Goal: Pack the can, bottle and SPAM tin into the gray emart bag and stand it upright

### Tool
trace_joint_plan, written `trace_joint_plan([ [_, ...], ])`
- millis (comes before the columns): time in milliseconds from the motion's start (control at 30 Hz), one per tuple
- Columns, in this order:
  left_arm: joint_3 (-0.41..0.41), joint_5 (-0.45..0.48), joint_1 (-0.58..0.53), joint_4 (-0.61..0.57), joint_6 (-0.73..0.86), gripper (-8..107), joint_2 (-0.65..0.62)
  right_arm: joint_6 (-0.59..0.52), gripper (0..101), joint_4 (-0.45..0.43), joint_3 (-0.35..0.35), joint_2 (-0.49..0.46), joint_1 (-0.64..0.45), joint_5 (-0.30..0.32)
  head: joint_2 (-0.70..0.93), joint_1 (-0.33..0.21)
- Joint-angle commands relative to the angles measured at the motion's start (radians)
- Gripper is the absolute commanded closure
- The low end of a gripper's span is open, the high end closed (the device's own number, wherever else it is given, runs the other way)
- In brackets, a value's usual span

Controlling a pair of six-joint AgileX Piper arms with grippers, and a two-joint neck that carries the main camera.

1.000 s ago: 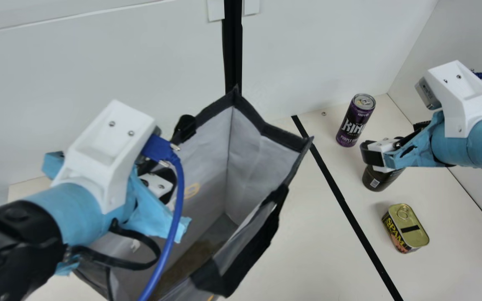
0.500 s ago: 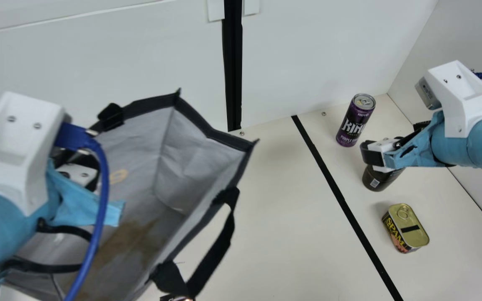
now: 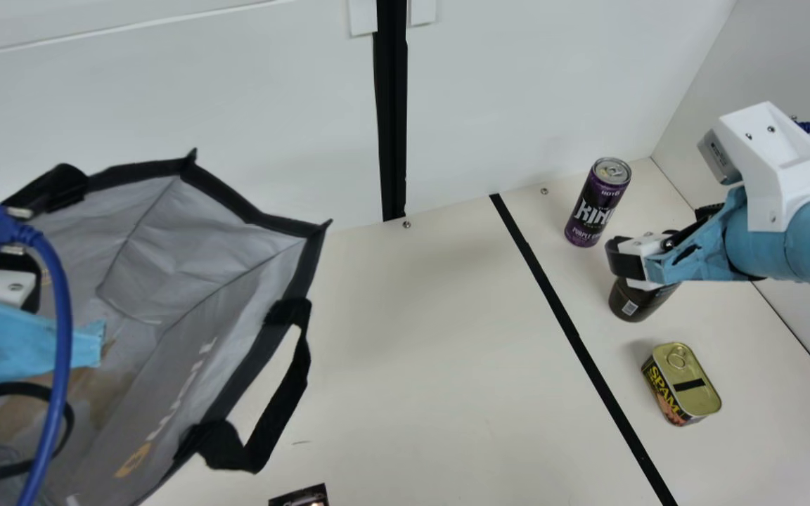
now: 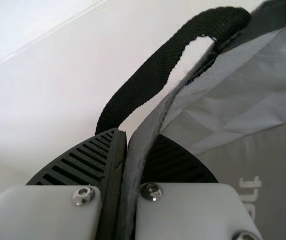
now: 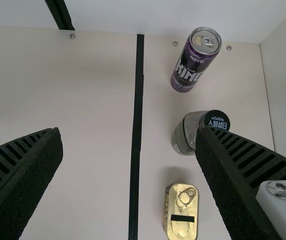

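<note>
On L, creased gray fabric bag (image 3: 166, 270), rim (image 4: 137, 150) pinched in L jaws, R jaws wide, empty, nr dk btl (image 3: 637, 302)

The gray fabric emart bag (image 3: 166, 281) has black trim, black webbing handles (image 3: 284, 397), an orange mark, pale lettering and brown blotches inside. The tall metal can (image 3: 591, 211) is purple with white lettering and a silver top. The rounded bottle (image 3: 637, 302), partly covered, looks dark brown, its cap (image 5: 217, 120) black. The rectangular metal SPAM tin (image 3: 700, 399) has a gold lid with one black stripe.
</note>
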Motion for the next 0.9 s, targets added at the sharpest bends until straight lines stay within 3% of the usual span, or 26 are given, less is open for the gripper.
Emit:
trace_joint_plan([
  [0, 0.026, 0.001, -0.011, 0.063, -0.022, 107, -0.005, 0.0, 6, 0.0, 0.0, 0.0, 0.0, 0.0, -0.002, -0.023],
  [467, 0.214, 0.001, -0.123, 0.145, -0.188, 107, -0.002, 0.0, 6, 0.0, 0.0, 0.0, 0.0, 0.0, -0.002, -0.023],
  [867, 0.282, 0.001, -0.231, 0.106, -0.292, 107, 0.04, 0.0, 6, 0.0, 0.0, 0.0, 0.0, 0.0, -0.002, -0.023],
])
